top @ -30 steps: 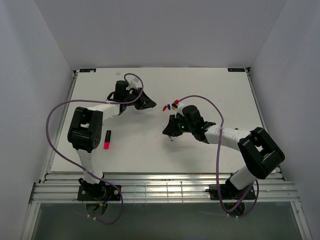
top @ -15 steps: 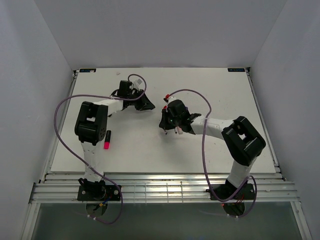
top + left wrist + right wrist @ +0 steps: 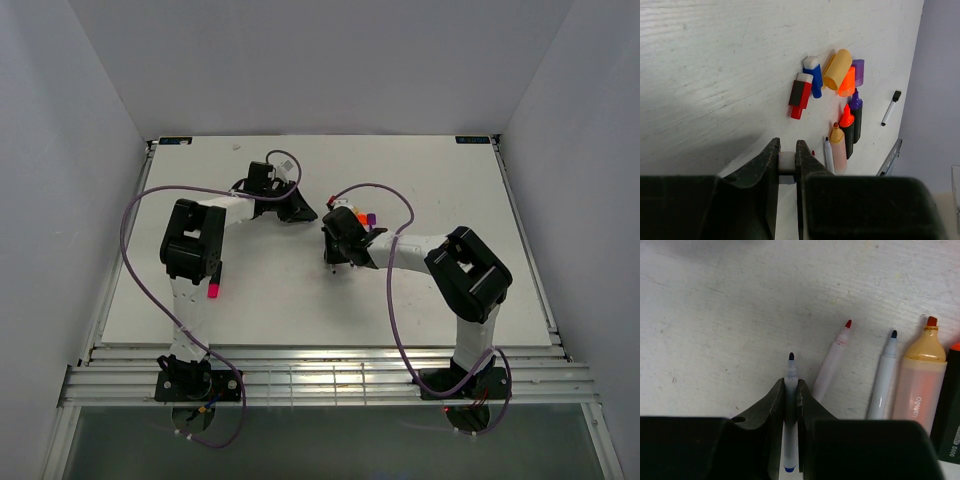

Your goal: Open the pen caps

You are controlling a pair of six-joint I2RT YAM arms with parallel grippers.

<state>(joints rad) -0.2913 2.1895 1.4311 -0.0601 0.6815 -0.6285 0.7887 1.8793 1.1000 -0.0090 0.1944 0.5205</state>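
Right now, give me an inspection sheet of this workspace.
Surface: white table, lightly scuffed.
Job's things: loose caps heaped beside uncapped markers.
Clutter: pink marker lying apart, beside the left arm.
Pincers: left pincer shut on a small white piece; right pincer shut on a thin blue-tipped pen.
Cables: purple cables loop off both arms.
Surroundings: grey walls; metal rails edging the table, grey floor on the near side.

Broad open room lies on the table [image 3: 470,180] at its far right and along its near centre. At mid-table, loose pen caps [image 3: 836,67] and uncapped markers [image 3: 847,135] crowd the ground between the two arms' ends. A pink-ended marker [image 3: 213,291] lies by the left arm [image 3: 190,240], seemingly touching it; purple cables [image 3: 388,305] loop above the near side.
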